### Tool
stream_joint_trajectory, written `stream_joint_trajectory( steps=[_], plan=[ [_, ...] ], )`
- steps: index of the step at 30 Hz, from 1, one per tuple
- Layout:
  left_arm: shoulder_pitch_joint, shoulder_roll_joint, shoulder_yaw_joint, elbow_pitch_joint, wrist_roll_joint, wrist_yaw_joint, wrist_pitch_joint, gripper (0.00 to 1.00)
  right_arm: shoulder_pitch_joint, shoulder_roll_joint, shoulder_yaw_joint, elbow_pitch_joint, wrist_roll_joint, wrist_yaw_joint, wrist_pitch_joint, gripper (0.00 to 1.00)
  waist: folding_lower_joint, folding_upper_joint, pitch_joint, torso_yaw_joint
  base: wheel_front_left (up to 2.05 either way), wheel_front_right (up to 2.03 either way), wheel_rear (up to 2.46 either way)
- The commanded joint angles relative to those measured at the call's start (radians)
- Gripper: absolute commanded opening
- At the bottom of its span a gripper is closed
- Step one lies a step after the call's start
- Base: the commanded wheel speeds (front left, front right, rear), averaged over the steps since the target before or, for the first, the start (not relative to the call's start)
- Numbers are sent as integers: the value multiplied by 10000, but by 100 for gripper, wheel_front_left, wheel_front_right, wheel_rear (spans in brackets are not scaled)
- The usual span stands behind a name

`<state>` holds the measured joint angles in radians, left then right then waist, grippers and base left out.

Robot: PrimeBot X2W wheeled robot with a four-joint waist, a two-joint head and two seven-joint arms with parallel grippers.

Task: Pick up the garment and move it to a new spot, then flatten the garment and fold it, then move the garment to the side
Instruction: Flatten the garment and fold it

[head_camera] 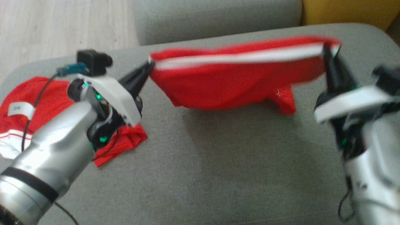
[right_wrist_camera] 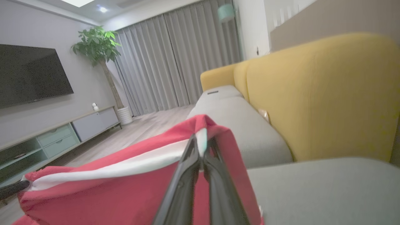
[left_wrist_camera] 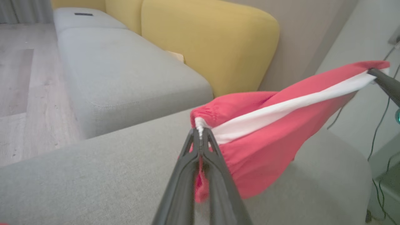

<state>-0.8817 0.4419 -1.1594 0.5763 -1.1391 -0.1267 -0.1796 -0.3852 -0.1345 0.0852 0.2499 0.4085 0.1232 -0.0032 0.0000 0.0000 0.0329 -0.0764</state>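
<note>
**Task item.** The garment [head_camera: 231, 84] is red with a white stripe [head_camera: 243, 57] along its upper hem. It hangs in the air above the far half of the grey seat cushion [head_camera: 218, 156], stretched between both grippers. Whether its lower folds touch the cushion cannot be told.

**Grippers.**
- The left gripper [head_camera: 150, 66] has its fingers together, clamped on the left end of the striped hem. The left wrist view shows the cloth pinched at the tips.
- The right gripper [head_camera: 327, 51] has its fingers together, clamped on the right end of the same hem, near the cushion's far right corner.

**Markings.**
- A small white mark [head_camera: 277, 91] sits on the garment's lower right lobe and is too blurred to read.
- A second red garment [head_camera: 132, 139] lies at the cushion's left edge. It bears a white label [head_camera: 20, 110] with dark characters that are not legible.

**Obstructed or unclear.**
- The left forearm covers much of the second red garment, and the head view's left edge cuts it off.
- The right side of the head view is blurred.
- In the right wrist view the held garment runs off the bottom edge.
</note>
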Motion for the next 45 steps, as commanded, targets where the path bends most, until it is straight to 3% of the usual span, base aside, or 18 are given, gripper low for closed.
stream_joint_trajectory(
  steps=[1,6,11,17,23,26,30,37,45],
  plan=[
    [-874,154,783,-72,-242,142,-234,0,-845,-160,53,-527,-53,75,260,0,0,0,-278,76,0,0,0],
    [-1086,-69,1792,-269,-872,486,-590,0,-2106,-536,-281,-819,-109,75,993,0,0,0,-586,262,0,0,0],
    [-981,-28,2509,-1120,-770,1147,-771,0,-2168,-534,-736,-1366,-129,75,1585,0,0,0,-745,482,0,0,0],
    [-333,424,3190,-2828,-579,2137,-810,0,-1250,60,-1616,-2729,-651,75,2804,0,0,0,-476,566,0,0,0],
    [-739,1082,3304,-3870,-305,2680,-356,0,-1798,339,-1916,-3560,-1248,75,3738,0,0,0,850,372,0,0,0],
    [-1636,1192,3348,-3753,-83,2616,47,0,-2988,346,-1944,-3129,-1405,75,3888,0,0,0,1877,208,0,0,0],
    [-3302,1060,3397,-2784,313,2186,472,0,-5203,76,-1956,-1562,-1776,75,3504,0,0,0,3120,33,0,0,0],
    [-6546,412,3804,-220,1101,1435,19,0,-9425,-455,-1816,1820,-2712,75,809,0,0,0,4508,-126,0,0,0],
    [-7495,-611,4131,1620,1504,587,-755,0,-10697,-479,-1605,4687,-3019,75,-1320,0,0,0,4730,-104,0,0,0]
  ],
)
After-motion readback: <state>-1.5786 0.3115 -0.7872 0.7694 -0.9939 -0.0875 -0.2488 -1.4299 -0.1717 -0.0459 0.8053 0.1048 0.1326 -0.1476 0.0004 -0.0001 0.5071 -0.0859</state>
